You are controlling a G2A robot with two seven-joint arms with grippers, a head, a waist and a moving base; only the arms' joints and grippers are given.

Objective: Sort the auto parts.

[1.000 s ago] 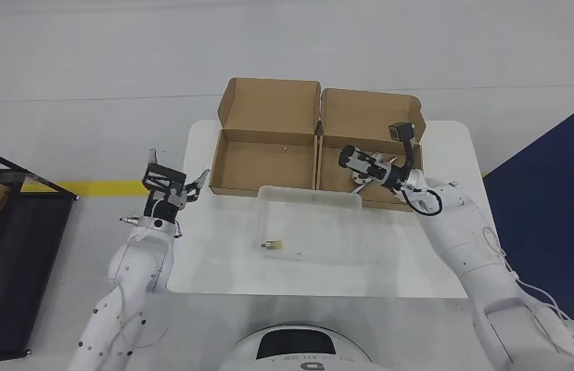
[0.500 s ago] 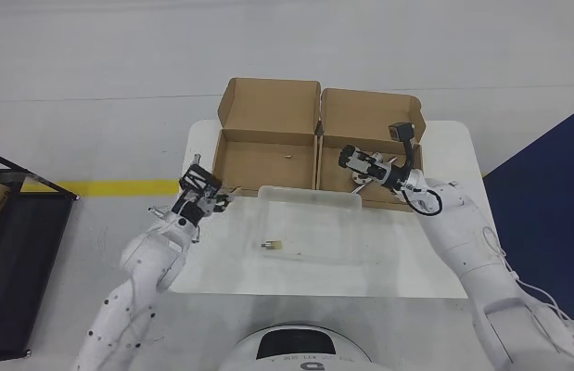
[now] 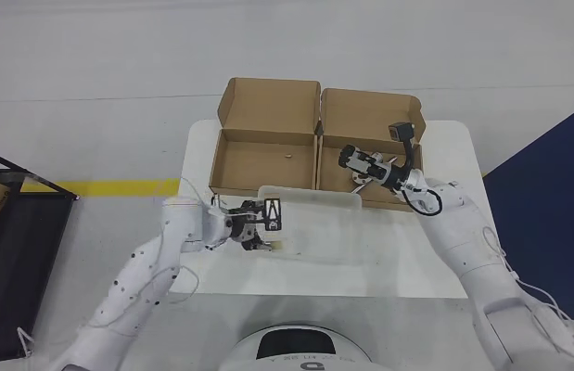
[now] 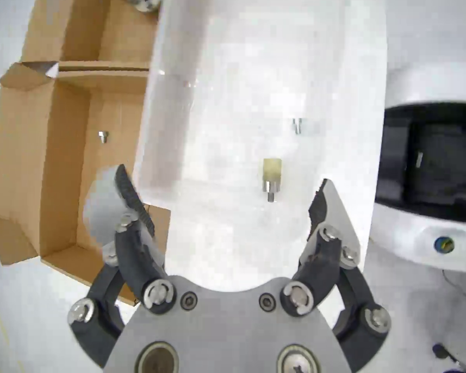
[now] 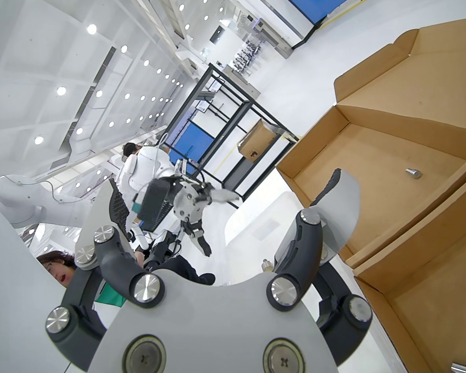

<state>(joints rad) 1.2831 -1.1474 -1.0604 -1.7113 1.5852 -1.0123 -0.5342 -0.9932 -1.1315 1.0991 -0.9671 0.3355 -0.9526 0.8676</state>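
Top view: left end effector [image 3: 259, 227] sits over the left end of the clear plastic tray [image 3: 314, 192] on the white tabletop [image 3: 407, 250] — jaws wide open, gripping nothing. Left wrist view shows the small yellowish cylinder with a metal stud [image 4: 272, 178] lying on the tray floor just ahead of the spread fingers [image 4: 326, 211], clear of both. A small silver bolt [image 4: 297, 125] lies farther along the same tray. Right end effector [image 3: 347, 159] hangs over the right-hand brown cardboard box [image 3: 365, 111], also open and empty. Left-hand brown cardboard box [image 3: 265, 172] has one small silver screw [image 3: 287, 156] on its floor — the two boxes stand side by side just behind the tray.
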